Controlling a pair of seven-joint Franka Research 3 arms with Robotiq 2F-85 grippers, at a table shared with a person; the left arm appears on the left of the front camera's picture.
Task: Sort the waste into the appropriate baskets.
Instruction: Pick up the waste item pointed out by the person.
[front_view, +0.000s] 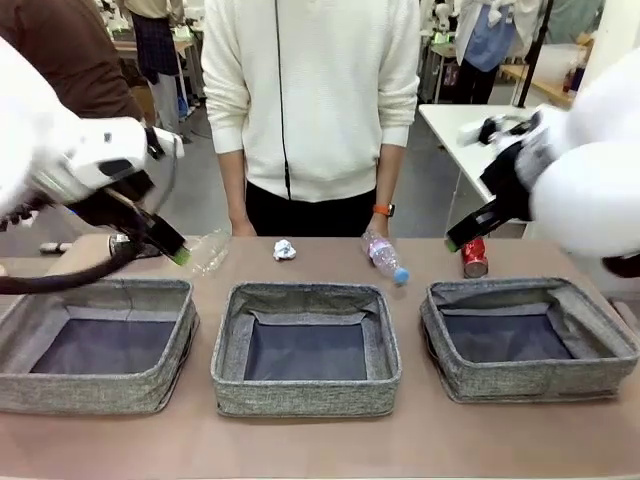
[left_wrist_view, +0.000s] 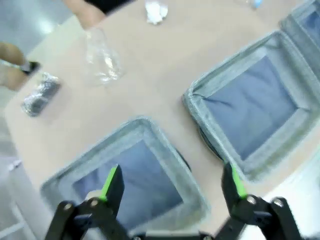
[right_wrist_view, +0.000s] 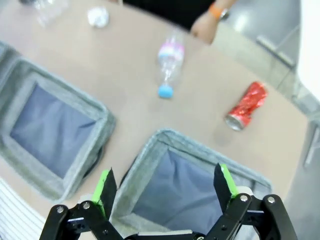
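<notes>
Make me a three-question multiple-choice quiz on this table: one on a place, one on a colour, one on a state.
1. Where is the red can?
A. in the middle basket
B. on the table, beyond the right basket
C. in the person's hand

2. What colour is the cap of the pink-labelled bottle?
A. blue
B. red
C. yellow

3. How is the left end effector?
A. shut on a paper ball
B. shut on a can
C. open, holding nothing

Answers:
1 B: it sits on bare tabletop past that basket's far wall.
2 A: the cap shows blue in the front and right wrist views.
3 C: its jaws stand wide apart with nothing between them.
</notes>
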